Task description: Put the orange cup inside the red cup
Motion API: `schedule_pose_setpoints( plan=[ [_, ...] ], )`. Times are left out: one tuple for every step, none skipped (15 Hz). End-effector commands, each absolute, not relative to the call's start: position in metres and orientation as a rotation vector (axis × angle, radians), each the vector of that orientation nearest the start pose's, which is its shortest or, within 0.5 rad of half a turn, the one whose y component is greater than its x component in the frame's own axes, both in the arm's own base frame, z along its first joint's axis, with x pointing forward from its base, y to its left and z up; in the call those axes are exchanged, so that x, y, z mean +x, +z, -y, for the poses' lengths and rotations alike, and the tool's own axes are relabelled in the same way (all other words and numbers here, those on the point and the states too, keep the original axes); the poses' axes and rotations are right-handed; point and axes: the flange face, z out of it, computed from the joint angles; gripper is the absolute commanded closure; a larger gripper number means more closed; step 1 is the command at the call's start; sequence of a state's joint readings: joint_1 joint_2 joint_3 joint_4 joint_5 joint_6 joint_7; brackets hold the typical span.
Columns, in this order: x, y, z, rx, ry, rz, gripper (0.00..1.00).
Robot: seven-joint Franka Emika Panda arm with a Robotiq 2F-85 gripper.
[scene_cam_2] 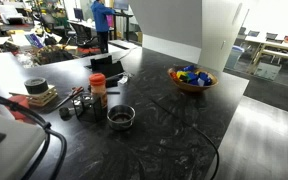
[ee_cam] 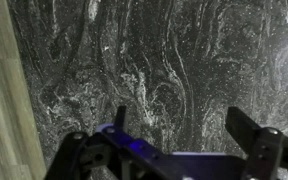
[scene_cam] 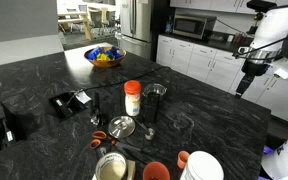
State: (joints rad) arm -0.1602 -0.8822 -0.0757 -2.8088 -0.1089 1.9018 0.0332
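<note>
A white bottle with orange cap (scene_cam: pixel 132 98) and a dark glass (scene_cam: pixel 155 100) stand well apart from the claw (scene_cam: pixel 242 86); the colourful bowl (scene_cam: pixel 104 56) is farther still.

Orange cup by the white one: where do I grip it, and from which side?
Take the orange cup by its rim from straight above, one finger inside and one outside, on the wall away from the white cup. It seems to stand upright, mouth up, and the white cup crowds one side, so a sideways wrap looks blocked. The end effector is open.
</note>
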Motion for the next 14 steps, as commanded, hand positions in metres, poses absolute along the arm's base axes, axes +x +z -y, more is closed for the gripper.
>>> schedule_pose_setpoints(
  plan=[
    [0.274,0.43,0.072,-3.166,0.053,-0.324,0.0],
    [0.273,0.429,0.072,-3.166,0.057,-0.324,0.0],
    [0.273,0.429,0.072,-3.166,0.058,-0.324,0.0],
    [0.273,0.429,0.072,-3.166,0.058,-0.324,0.0],
    [0.273,0.429,0.072,-3.166,0.058,-0.324,0.0],
    [0.273,0.429,0.072,-3.166,0.058,-0.324,0.0],
    [0.273,0.429,0.072,-3.166,0.058,-0.324,0.0],
    [0.273,0.429,0.072,-3.166,0.058,-0.324,0.0],
    [0.273,0.429,0.072,-3.166,0.058,-0.324,0.0],
    [0.273,0.429,0.072,-3.166,0.058,-0.324,0.0],
    [0.277,0.431,0.069,-3.179,0.047,-0.315,0.0],
    [0.281,0.433,0.064,-3.186,0.034,-0.297,0.0],
    [0.286,0.436,0.058,-3.205,0.017,-0.272,0.0],
    [0.292,0.439,0.047,-3.241,-0.009,-0.234,0.0]
  ],
)
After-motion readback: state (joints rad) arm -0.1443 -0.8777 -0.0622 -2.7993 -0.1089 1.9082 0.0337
